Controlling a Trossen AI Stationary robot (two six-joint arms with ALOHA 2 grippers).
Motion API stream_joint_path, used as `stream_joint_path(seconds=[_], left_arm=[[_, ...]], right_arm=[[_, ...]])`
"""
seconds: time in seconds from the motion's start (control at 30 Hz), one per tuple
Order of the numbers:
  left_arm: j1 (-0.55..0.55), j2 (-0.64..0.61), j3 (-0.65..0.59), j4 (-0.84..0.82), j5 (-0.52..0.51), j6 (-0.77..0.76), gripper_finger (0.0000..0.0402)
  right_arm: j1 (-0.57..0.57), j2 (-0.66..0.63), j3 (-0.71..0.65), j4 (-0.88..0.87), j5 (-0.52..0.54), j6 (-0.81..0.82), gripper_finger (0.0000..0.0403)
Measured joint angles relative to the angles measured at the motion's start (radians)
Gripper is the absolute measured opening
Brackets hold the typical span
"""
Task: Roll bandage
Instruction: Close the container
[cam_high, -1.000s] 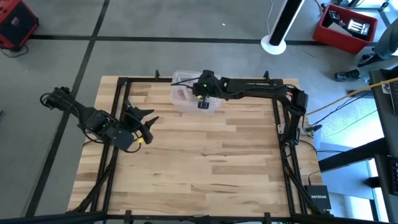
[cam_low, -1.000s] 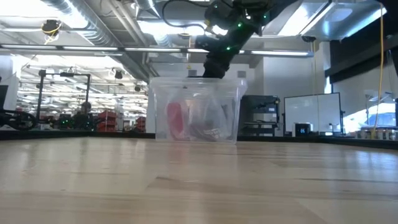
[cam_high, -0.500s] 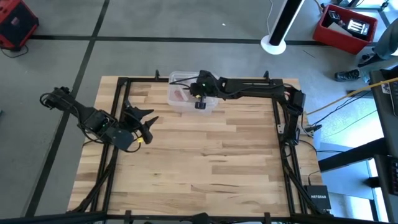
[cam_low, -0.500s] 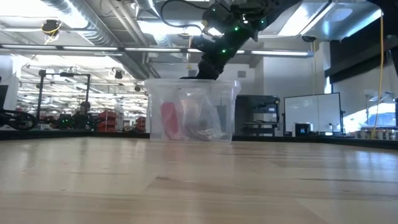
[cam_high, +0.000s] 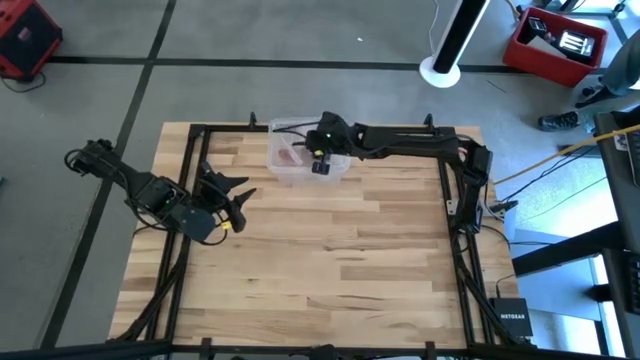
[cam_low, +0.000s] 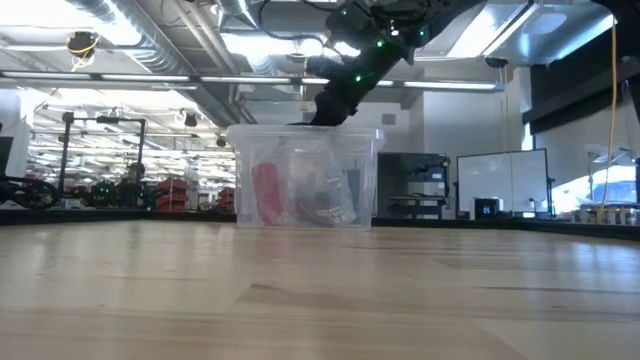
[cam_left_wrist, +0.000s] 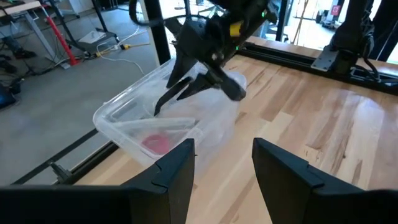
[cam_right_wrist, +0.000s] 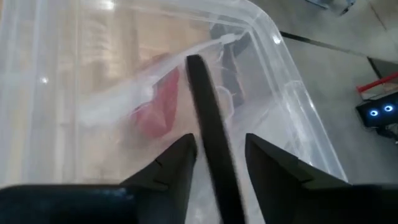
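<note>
The red bandage (cam_high: 291, 153) lies already rolled inside a clear plastic box (cam_high: 279, 171) at the worktop's (cam_high: 330, 270) far edge, the right end effector (cam_high: 322, 166) over the box with fingers parted around a thin black strip (cam_right_wrist: 211, 149), the left end effector (cam_high: 243, 203) waiting open at near left.

overall light: bright and even, indoor, falling from overhead.
source: ceiling fixtures (cam_low: 270, 45) glow at twelve o'clock in the low view, blown out to white.
shadows: soft and short on the table (cam_high: 330, 250); none hard-edged.
glare: white streaks run along the rim and walls of the clear plastic box (cam_right_wrist: 273, 68) in the right wrist view.
blur: that box is smeared and hazy there; the bandage (cam_right_wrist: 158, 102) shows only as a dim red patch.
focus: the nearest boards in the low view are soft.
</note>
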Motion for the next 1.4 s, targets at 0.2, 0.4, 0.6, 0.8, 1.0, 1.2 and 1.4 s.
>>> stream_joint_path(seconds=[0.2,0.4,0.6,0.8,1.0,1.2,1.4], left_arm=[[0.000,0.000,0.000,-0.001,0.000,0.000,0.0155],[0.000,0.000,0.000,-0.007,0.006,0.000,0.0155],[0.000,0.000,0.000,-0.007,0.008,0.021,0.0155],[0.000,0.005,0.001,-0.007,0.010,0.030,0.0155],[0.001,0.019,0.001,-0.004,0.019,0.046,0.0155],[0.001,0.020,0.001,-0.005,0.019,0.045,0.0155],[0.001,0.020,0.001,-0.002,0.019,0.044,0.0155]], right_arm=[[-0.004,-0.054,0.040,-0.007,0.004,0.025,0.0177],[-0.059,-0.058,0.055,0.001,-0.010,0.059,0.0178],[-0.158,-0.034,0.021,0.018,-0.048,0.187,0.0177],[-0.208,0.028,-0.026,0.061,-0.138,0.267,0.0177],[-0.204,0.039,-0.031,0.052,-0.140,0.265,0.0177],[-0.202,-0.003,0.015,0.001,-0.150,0.264,0.0177],[-0.173,-0.010,0.052,0.116,-0.183,0.311,0.0177]])
